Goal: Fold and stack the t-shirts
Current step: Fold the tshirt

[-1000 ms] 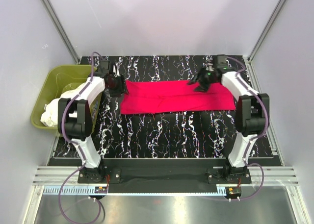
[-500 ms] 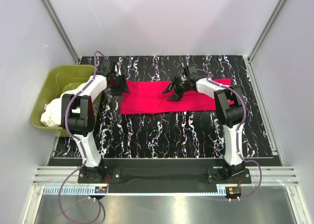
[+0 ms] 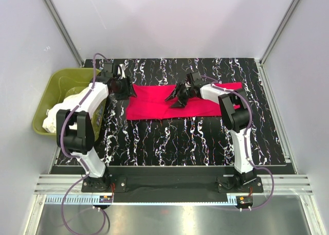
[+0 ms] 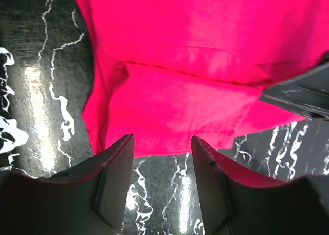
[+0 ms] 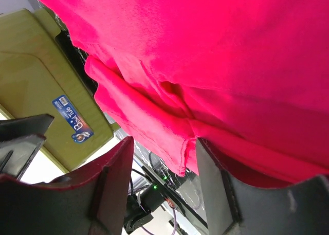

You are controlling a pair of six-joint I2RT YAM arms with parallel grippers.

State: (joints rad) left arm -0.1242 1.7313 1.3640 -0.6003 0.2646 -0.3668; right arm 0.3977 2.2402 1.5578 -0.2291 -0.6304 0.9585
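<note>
Lying flat across the far half of the black, white-veined desk (image 3: 180, 137): the crimson t-shirt (image 3: 149, 105), folded into a long band. At its left end, well above the hem, the left gripper (image 3: 128, 91) (image 4: 162, 142) with fingers (image 4: 115, 163) spread, framing only desk and cloth edge, pinching nothing. Over the middle of the band, the right gripper (image 3: 174, 100) (image 5: 164, 142), likewise with fingers (image 5: 115, 173) held apart, a folded red hem reaching into the gap; contact with either finger impossible to tell. Off the desk's left edge, an olive-green plastic tub (image 3: 43, 98) (image 5: 31, 80) with a blue sticker (image 5: 73, 126), holding crumpled white t-shirts (image 3: 54, 116).
</note>
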